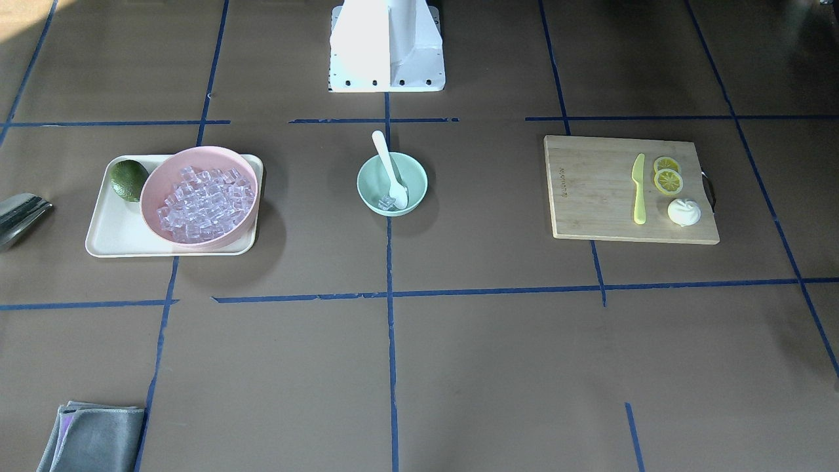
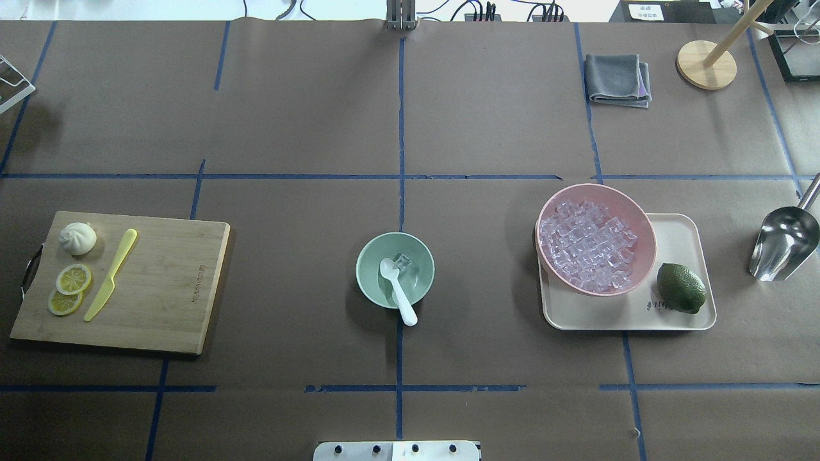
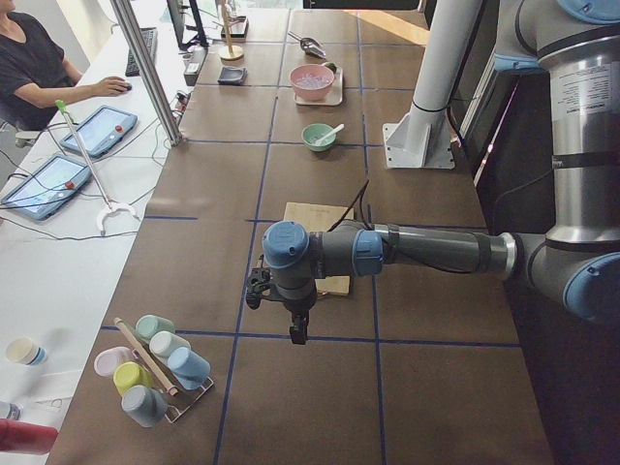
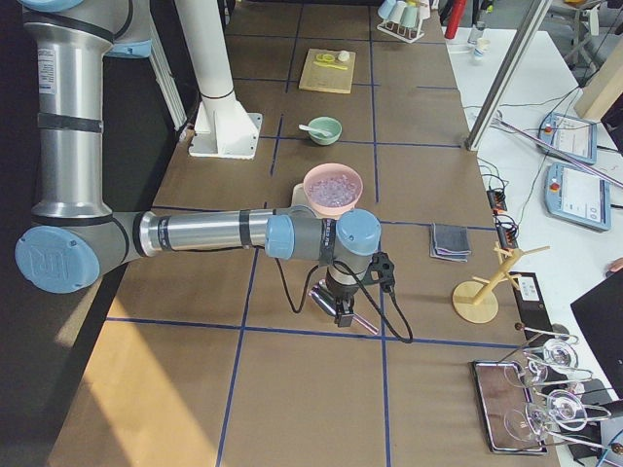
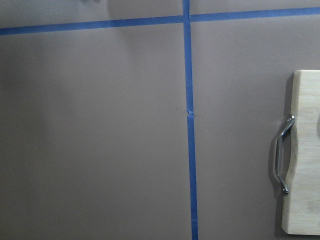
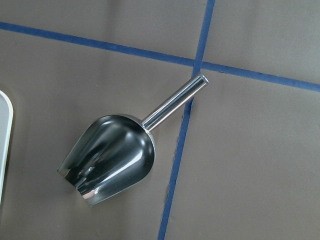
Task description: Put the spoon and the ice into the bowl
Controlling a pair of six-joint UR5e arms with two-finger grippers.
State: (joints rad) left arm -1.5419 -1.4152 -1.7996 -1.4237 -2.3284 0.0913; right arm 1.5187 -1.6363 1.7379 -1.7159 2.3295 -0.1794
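Note:
The mint-green bowl (image 1: 367, 172) (image 2: 368, 256) stands at the table's middle. The white spoon (image 1: 390, 167) (image 2: 398, 293) lies in it, scoop down and handle over the rim toward the robot. A few clear ice cubes (image 1: 387, 202) (image 2: 402, 261) lie in the bowl by the scoop. Many more ice cubes (image 2: 586, 246) fill the pink bowl (image 2: 642, 214). My left gripper (image 3: 298, 331) hangs beyond the cutting board's end, seen only in the exterior left view. My right gripper (image 4: 343, 316) hangs over the metal scoop, seen only in the exterior right view. I cannot tell whether either is open.
The pink bowl and a dark green avocado (image 2: 681, 288) sit on a cream tray (image 2: 679, 230). A metal scoop (image 2: 783, 243) (image 6: 110, 157) lies right of it. A cutting board (image 2: 166, 288) holds a yellow-green knife (image 2: 110, 275), lemon slices and a white bun. A grey cloth (image 2: 618, 79) lies far right.

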